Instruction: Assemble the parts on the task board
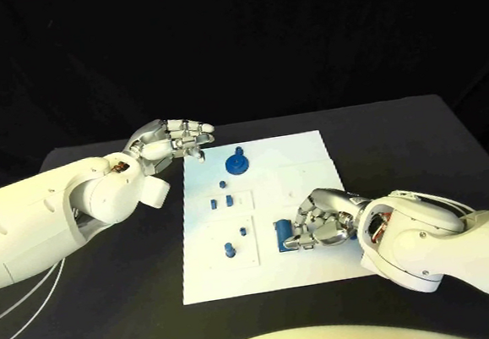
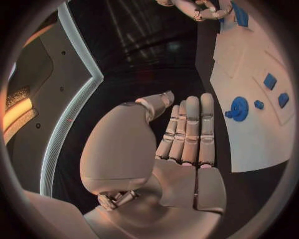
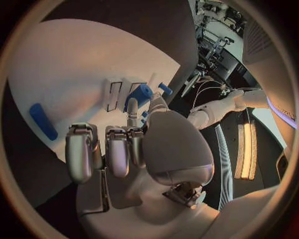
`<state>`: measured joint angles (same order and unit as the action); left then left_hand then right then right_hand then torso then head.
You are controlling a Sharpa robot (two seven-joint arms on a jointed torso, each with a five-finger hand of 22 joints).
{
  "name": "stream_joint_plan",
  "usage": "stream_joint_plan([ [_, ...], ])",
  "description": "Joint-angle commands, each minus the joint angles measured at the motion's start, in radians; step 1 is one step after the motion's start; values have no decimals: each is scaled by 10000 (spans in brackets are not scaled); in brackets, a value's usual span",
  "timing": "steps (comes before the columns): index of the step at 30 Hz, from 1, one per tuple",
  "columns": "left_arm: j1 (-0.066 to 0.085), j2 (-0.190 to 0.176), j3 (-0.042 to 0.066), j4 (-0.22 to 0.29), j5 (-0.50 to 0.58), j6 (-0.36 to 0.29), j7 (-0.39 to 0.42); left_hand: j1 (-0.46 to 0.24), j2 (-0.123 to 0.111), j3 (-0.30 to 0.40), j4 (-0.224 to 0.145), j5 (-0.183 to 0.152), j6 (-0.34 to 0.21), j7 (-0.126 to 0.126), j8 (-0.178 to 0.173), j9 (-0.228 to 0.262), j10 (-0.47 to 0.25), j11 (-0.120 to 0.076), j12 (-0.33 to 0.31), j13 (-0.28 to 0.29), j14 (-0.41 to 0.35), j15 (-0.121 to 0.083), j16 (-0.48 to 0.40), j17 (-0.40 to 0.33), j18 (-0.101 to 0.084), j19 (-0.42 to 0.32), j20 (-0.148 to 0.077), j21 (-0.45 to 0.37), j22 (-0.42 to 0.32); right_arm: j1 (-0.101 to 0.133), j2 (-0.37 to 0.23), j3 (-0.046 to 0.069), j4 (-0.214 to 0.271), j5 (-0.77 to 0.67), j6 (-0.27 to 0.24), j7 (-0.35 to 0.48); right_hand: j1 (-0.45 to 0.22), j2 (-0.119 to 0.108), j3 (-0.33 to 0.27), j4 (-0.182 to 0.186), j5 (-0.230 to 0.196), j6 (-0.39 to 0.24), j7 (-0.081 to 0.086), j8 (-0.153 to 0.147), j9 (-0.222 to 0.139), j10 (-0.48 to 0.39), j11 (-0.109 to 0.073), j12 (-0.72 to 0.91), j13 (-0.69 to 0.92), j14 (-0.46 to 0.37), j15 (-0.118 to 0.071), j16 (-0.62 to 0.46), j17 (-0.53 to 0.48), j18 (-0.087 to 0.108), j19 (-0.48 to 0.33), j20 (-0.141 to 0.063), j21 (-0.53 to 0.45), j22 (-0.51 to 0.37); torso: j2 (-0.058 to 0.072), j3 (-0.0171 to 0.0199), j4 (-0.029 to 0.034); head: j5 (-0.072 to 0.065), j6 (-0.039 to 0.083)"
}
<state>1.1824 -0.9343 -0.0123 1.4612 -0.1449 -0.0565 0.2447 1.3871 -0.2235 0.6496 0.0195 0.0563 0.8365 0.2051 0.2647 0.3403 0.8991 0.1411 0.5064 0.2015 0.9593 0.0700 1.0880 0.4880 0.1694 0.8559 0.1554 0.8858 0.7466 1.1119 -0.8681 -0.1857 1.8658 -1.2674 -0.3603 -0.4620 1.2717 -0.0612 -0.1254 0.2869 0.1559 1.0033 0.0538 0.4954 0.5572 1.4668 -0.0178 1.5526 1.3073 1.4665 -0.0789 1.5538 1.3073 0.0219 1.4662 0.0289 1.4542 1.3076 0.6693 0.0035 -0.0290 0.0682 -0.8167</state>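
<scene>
No legible text, label, brand, number or sign is found on the flat white rectangular task board [image 1: 277,207] at frame centre, the small blue plastic parts [image 1: 237,164] on it, or the black table [image 1: 113,282].

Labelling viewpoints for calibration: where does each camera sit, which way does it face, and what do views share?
Head view: on the head, looking down at the white rectangular task board; both white arms enter.
Left wrist view: behind the left robot hand, open, beside the board.
Right wrist view: behind the right robot hand, over the board.
Shared: head and left wrist views both show the blue round gear-like part.
</scene>
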Motion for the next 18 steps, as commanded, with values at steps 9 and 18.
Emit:
stream_joint_plan([
  [9,7,8,5,28,52,135,34,-66,66,22,55,7,-36,14,-65,-11,-88,2,42,-12,-58,-10,-63,-16,146,-6,74,-64,-15,-39,56,-2,-183,-454,-129,-603,229,328,240,48,-274,82,-13,-14,-89,901,-6,-28,2480,934,-13,-21,2107,-16,819,-17,12,2361,-1,2,-1,3,2],
  [18,7,-8,4,27,52,135,31,-66,66,22,55,7,-36,14,-65,-11,-88,2,42,-12,-58,-10,-63,-16,146,-6,74,-64,-15,-41,-5,-1,-221,-443,-63,-538,202,391,251,54,-234,100,-19,-8,-96,918,-11,-3,2498,937,-18,-17,2118,-24,828,-20,57,2372,-2,6,-7,22,-3],
])
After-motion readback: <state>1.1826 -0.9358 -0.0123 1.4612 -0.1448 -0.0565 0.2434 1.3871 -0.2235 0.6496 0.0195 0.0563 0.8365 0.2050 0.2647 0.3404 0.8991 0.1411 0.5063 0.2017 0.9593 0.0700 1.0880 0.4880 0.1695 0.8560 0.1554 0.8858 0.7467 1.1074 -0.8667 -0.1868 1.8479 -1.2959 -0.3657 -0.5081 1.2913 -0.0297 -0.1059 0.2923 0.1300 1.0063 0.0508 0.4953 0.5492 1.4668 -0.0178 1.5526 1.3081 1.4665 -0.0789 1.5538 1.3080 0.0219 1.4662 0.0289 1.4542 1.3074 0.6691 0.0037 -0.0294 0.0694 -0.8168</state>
